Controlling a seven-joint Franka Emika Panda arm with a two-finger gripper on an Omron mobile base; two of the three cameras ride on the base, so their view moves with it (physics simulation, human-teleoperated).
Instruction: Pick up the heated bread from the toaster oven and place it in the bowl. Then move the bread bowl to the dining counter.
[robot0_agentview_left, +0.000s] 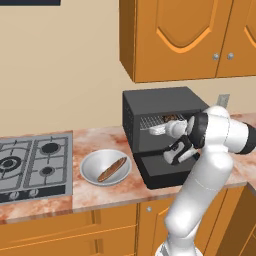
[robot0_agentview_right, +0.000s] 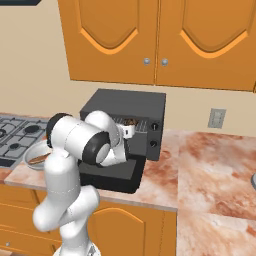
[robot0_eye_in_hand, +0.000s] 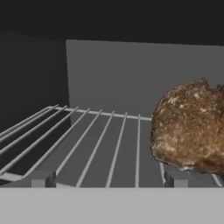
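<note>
The black toaster oven (robot0_agentview_left: 155, 102) (robot0_agentview_right: 125, 105) stands on the marbled counter with its door dropped down. The heated bread (robot0_eye_in_hand: 190, 127), a dark brown roundish lump, lies on the wire rack (robot0_eye_in_hand: 100, 140); it also shows as the bread (robot0_agentview_left: 171, 118) (robot0_agentview_right: 131, 121) in both base views. My gripper (robot0_eye_in_hand: 108, 180) (robot0_agentview_left: 161, 129) is open at the oven's mouth. Its fingertips rest low over the rack's front, with the bread ahead and off to the right. The grey bowl (robot0_agentview_left: 90, 165) (robot0_agentview_right: 31, 151) sits left of the oven, partly behind my arm in the right base view. The dining counter is out of view.
A long tan baguette-like stick (robot0_agentview_left: 112, 169) lies in the bowl. A grey gas hob (robot0_agentview_left: 32, 162) is at the far left. Orange wall cabinets (robot0_agentview_left: 175, 35) hang above the oven. The open oven door (robot0_agentview_left: 160, 167) juts toward the counter's front edge.
</note>
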